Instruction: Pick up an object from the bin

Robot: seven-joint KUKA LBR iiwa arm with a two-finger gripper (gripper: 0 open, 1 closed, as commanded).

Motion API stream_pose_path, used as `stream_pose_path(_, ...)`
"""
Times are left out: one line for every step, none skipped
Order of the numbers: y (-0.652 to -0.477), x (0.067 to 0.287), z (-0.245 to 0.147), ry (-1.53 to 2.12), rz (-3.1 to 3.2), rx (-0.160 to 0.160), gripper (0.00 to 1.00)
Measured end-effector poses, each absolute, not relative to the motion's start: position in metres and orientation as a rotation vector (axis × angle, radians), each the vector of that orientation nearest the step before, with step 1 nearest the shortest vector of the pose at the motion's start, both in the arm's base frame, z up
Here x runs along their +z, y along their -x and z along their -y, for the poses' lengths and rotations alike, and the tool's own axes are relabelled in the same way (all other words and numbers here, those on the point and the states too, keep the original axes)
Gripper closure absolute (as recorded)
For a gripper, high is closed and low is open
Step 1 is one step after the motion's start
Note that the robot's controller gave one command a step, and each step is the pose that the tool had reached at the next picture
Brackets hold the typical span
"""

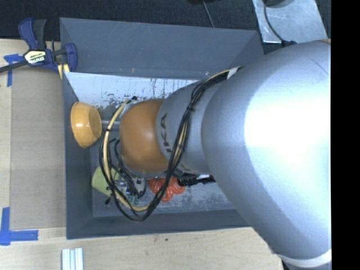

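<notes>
My gripper [129,187] reaches down into the lower left part of the bin, its dark body showing among cables below the arm's orange cover. A pale yellow-green thing [101,180] lies right beside it on the left, partly hidden by the cables. A red-orange ridged thing [173,188] lies just to its right on the bin floor, half covered by the arm. A yellow-orange bowl [85,125] rests tipped on its side against the bin's left wall, above and left of the gripper.
The big silver arm and its orange cover hide the middle and right of the bin. Black and yellow cables loop down around the gripper, close to the front wall. The bin's left wall stands close to the bowl.
</notes>
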State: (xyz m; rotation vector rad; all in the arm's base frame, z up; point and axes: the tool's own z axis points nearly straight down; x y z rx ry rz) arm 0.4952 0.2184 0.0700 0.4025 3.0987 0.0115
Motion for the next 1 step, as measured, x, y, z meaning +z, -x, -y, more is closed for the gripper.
stream_pose_path(-0.4850,0.0707,-0.1798,-1.197,-2.900,0.006,1.00)
